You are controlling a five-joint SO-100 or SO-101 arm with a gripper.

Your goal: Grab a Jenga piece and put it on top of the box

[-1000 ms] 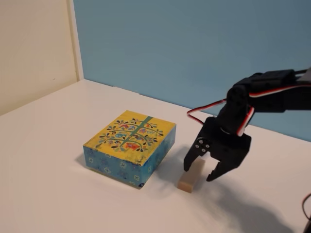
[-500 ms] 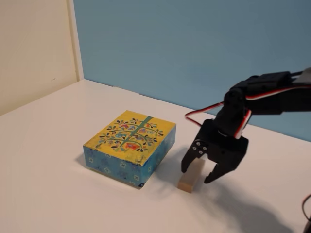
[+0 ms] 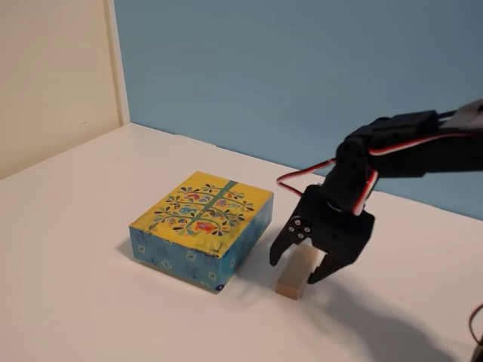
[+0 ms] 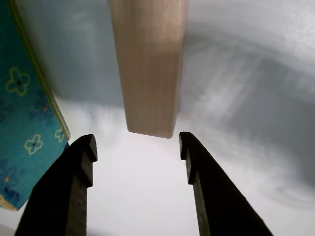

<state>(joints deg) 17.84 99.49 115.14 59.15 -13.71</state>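
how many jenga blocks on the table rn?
1. The light-tan wooden Jenga block lies on the white table, right of the yellow-lidded box in the fixed view, beneath the open black gripper. None visible elsewhere.

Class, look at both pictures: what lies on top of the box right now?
Nothing lies on the box; its patterned lid is bare. The block sits on the table beside it, under the open gripper.
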